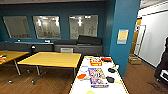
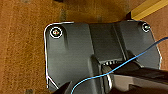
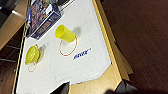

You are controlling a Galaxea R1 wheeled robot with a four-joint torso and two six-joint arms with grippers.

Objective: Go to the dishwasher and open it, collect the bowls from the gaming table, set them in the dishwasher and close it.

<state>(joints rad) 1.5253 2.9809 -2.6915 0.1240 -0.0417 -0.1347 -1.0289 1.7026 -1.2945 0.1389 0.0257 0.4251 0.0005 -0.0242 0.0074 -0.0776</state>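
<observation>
Head view looks over a room with blue walls (image 1: pixel 62 11) and a wooden floor (image 1: pixel 50 85). A long white desk (image 1: pixel 82 83) runs away from the robot at the near right, carrying a printed box (image 1: pixel 96 76), an orange-red pack (image 1: pixel 95 61), a red item (image 1: pixel 106 59) and two dark round things (image 1: pixel 110 79). To its left stands a yellow-topped desk (image 1: pixel 51 59) on metal legs, and another like it sits at the far left (image 1: pixel 11 55). A dark counter (image 1: pixel 77 47) lines the far wall beneath three framed panels (image 1: pixel 47 27). A blue pillar (image 1: pixel 122 30) with a notice (image 1: pixel 122 36) rises just right of the white desk. A black object with a white part stands at the right edge.

Right wrist view shows the white desk's end with a yellow cup (image 3: pixel 65 33) standing upright beside a red ring mark (image 3: pixel 68 47), and a yellow-green bowl near the far edge. The printed box (image 3: pixel 41 18) lies beyond them.

Left wrist view shows the robot's dark plate above the wooden floor (image 2: pixel 22 50), with a blue cable (image 2: pixel 130 61) across it.

Whether either set of jaws is released or clenched cannot be told. I cannot make out the dishwasher anywhere here.
</observation>
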